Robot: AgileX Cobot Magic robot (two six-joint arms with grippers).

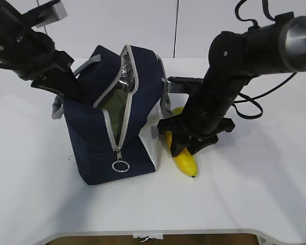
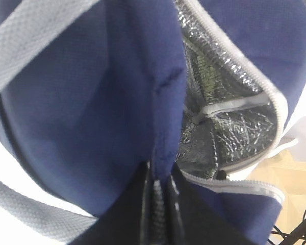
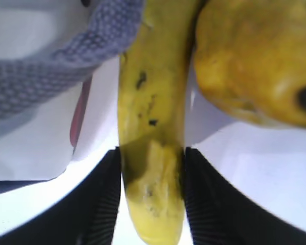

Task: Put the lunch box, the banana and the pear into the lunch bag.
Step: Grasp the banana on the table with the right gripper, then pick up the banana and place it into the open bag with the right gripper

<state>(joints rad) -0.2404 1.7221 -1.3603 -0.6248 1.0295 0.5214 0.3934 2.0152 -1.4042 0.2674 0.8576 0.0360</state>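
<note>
Lunch bag (image 1: pixel 109 127) left on table (image 1: pixel 255 194), banana (image 1: pixel 185 162) right beside it, pear (image 3: pixel 255 61) touching banana

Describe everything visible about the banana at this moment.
The banana is long, curved and ripe yellow, with small dark flecks and a dark tip. It lies on the white table right of the lunch bag, tip toward the camera. The right gripper straddles it, ribbed black fingers against both sides. The pear lies close beside it, and a grey bag strap crosses near its far end.
</note>
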